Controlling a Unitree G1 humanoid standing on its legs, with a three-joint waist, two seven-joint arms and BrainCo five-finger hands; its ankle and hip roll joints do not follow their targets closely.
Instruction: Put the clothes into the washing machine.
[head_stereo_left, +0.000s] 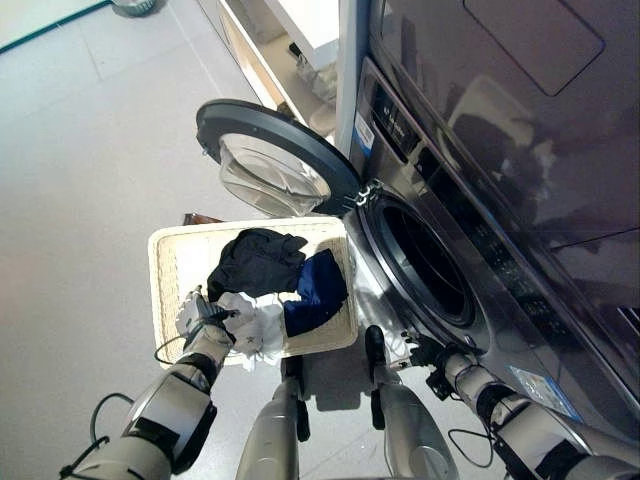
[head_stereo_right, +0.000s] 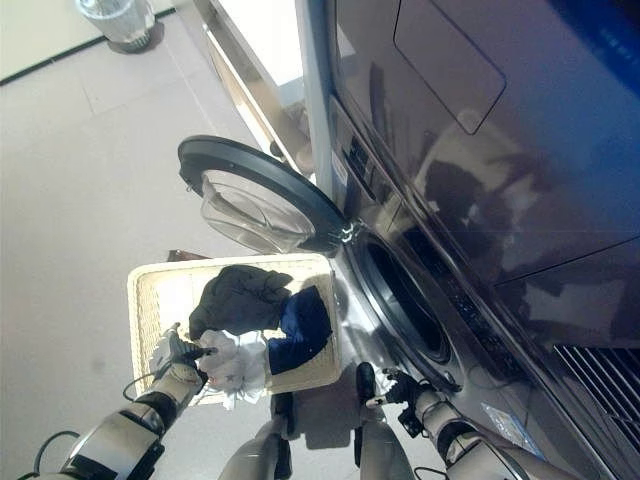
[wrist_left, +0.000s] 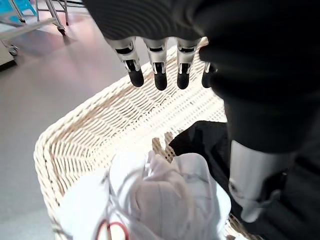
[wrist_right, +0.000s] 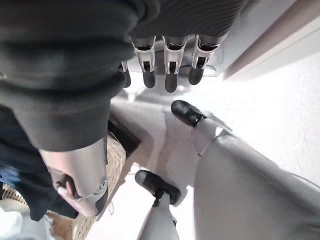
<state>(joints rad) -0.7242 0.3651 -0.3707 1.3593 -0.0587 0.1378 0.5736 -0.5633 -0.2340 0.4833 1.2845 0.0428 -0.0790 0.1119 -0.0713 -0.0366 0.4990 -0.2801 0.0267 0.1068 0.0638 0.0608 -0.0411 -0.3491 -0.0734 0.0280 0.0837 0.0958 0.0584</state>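
Clearly the left hand (head_stereo_left: 205, 318) is the nearer one: it hovers over the white garment (head_stereo_left: 250, 325) at the near left corner of the wicker basket (head_stereo_left: 165, 262), fingers loose and holding nothing. Black (head_stereo_left: 258, 258) and blue clothes (head_stereo_left: 318, 290) lie further right inside. Right hand (head_stereo_left: 432, 358), fingers straight and empty, hangs by the washing machine opening (head_stereo_left: 425, 262), right of the basket.
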